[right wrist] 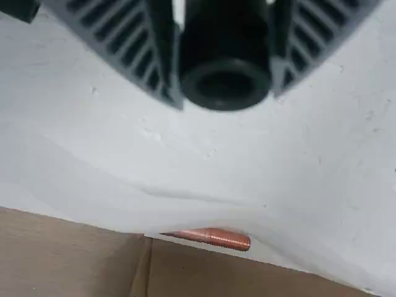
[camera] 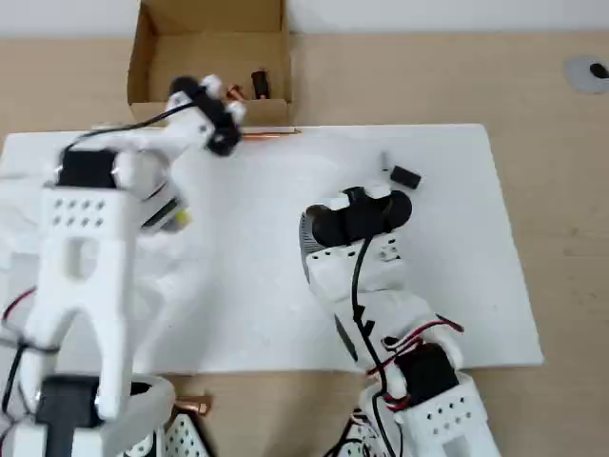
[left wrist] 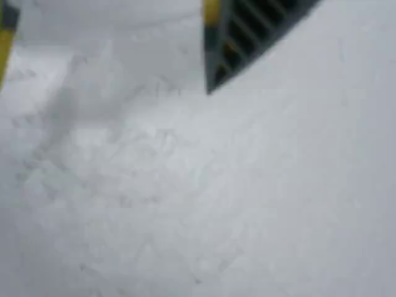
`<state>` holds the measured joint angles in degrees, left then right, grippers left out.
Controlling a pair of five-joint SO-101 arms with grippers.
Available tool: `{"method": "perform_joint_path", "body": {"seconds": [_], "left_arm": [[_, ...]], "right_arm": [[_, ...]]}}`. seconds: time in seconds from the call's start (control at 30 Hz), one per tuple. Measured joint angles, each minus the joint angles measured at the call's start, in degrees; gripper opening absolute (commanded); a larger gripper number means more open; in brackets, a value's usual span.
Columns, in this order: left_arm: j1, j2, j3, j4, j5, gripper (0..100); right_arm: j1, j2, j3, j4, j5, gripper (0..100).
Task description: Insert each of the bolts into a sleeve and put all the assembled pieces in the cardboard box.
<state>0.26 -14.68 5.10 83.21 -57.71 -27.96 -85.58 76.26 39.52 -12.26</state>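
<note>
Your right gripper (right wrist: 226, 99) pinches the black sleeve (right wrist: 226, 68) over the white mat (right wrist: 322, 161). A copper bolt (right wrist: 210, 237) lies at the mat's edge, just beside the cardboard box (camera: 143, 67). Your right arm bends over the middle of the mat, and your left gripper (left wrist: 108, 77) hangs over bare mat with its jaws wide and nothing in them. The high view also shows a spare sleeve (camera: 405, 176) lying on the mat past the right arm, dark and copper pieces (camera: 247, 88) inside the box, and a second bolt (camera: 195, 407) on the table by the left arm's base.
</note>
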Motion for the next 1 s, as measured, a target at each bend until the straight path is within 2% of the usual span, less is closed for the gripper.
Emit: {"method": "perform_joint_path", "body": {"seconds": [0.23,0.5,0.7,0.8,1.0], "left_arm": [[5.1,26.11,-23.82,-5.36,0.44,23],[6.95,62.59,-62.15,-4.66,-1.76,23],[11.16,81.76,-85.54,-5.89,-1.76,23],[12.04,87.38,-90.37,-10.29,-1.76,23],[12.04,89.41,-89.32,-16.53,-0.53,23]], "right_arm": [[0.0,0.0,0.0,0.0,0.0,0.9],[1.32,0.0,1.14,0.0,0.0,0.9],[1.58,0.0,1.14,0.0,0.0,0.9],[1.58,0.0,1.14,0.0,0.0,0.9],[1.58,0.0,1.14,0.0,0.0,0.9]]}}
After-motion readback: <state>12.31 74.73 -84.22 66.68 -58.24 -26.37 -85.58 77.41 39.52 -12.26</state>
